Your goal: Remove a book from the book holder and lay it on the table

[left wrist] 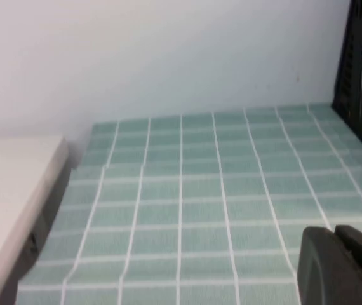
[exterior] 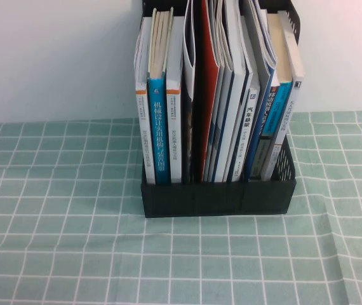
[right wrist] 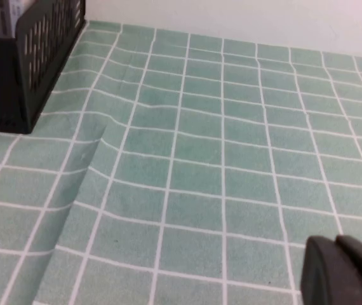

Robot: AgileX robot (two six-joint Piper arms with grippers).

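Starting at the left, the left gripper [left wrist: 343, 267] hovers over bare table [exterior: 54, 254], its jaws closed. Centre frame, the book holder [exterior: 218, 197] keeps its volumes upright; I cannot pick out the book among the tightly packed neighbours hemming it in. At right, the right gripper [right wrist: 346, 270] waits closed and empty.

Count of items on the table [exterior: 54, 241].

One black book holder [exterior: 218, 198] is seen, with three upright slots counted along its low front wall. Three books are counted in its left slot; the tightly packed books in the middle and right slots cannot be counted reliably. One blue-spined book [exterior: 159, 136] is noted in the left slot.
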